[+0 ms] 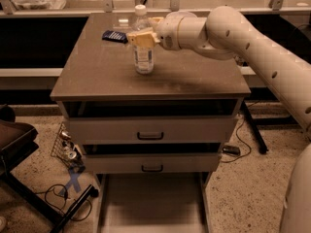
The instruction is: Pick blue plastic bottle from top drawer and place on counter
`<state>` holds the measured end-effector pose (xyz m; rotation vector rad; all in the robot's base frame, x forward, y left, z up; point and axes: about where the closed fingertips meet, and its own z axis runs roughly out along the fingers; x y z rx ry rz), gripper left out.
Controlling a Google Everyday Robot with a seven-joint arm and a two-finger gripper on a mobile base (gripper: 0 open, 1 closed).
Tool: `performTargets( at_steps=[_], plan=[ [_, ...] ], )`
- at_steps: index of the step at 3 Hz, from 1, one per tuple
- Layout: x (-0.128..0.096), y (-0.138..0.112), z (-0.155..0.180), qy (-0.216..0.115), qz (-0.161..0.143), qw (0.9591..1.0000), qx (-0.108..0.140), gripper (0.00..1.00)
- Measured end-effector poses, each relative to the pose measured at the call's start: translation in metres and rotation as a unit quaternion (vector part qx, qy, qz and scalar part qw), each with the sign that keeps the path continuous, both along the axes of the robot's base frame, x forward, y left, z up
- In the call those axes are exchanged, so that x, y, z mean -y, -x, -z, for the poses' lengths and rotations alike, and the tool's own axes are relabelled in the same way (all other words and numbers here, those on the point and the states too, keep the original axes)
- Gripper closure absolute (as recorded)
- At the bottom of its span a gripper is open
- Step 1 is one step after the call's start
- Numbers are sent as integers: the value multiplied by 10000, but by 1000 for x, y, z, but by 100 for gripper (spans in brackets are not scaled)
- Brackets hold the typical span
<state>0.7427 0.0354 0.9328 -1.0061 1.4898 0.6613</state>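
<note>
Arm (228,28) reached in from right, elbow bent, wrist level. Gripper (143,30) pointed left; fingers (142,38) opening around blue plastic bottle (144,59), bottle's shoulder between them.

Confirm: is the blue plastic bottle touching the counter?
Touching. Camera view shows the blue plastic bottle upright on the counter, no gap beneath; gripper at its shoulder.

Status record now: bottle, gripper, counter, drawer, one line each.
bottle: upright on the counter, white cap on
gripper: at the bottle's shoulder, arm reaching in from the view's right
counter: also carries a dark blue packet, behind-left of the bottle and apart from it
drawer: pulled out at the bottom of the view, no bottle in it
task: bottle looks placed; release under way
</note>
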Motion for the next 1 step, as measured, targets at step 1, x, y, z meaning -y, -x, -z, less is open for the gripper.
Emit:
performTargets(
  at_steps=[1],
  plan=[
    [-3,0,0,-2,-24,10000,-4,1]
  ],
)
